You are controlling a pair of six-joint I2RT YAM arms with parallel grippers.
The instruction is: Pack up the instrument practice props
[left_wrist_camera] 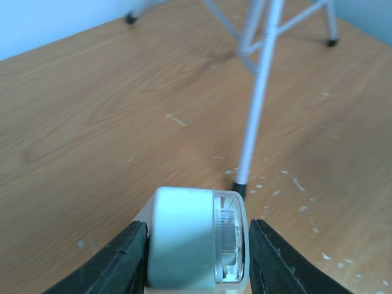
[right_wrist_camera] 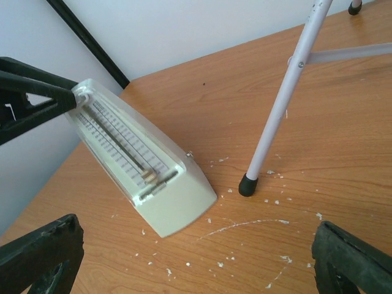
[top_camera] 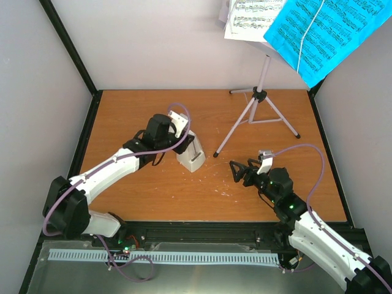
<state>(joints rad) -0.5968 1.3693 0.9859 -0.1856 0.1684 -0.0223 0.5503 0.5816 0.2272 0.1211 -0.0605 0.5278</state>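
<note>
Item: small white pyramid metronome with clear cover (top_camera: 191, 158), tilted on wooden table (top_camera: 131, 113), nine o'clock of centre, tip clamped in my left pincer (left_wrist_camera: 197, 245). My right pincer (top_camera: 237, 171) gapes, empty. Lilac tripod music stand (top_camera: 260, 101) and white and bright-blue sheet-music pages (top_camera: 318, 30), one o'clock: unpacked, I judge.

I see the white pyramid metronome (right_wrist_camera: 153, 177), clear cover on, base on the surface left of centre, its top pinched in the left end effector (top_camera: 183, 141). The lilac stand (top_camera: 260, 96) rests on three legs just right of it, carrying white pages (top_camera: 251, 18) and blue pages (top_camera: 324, 33) up top.
</note>
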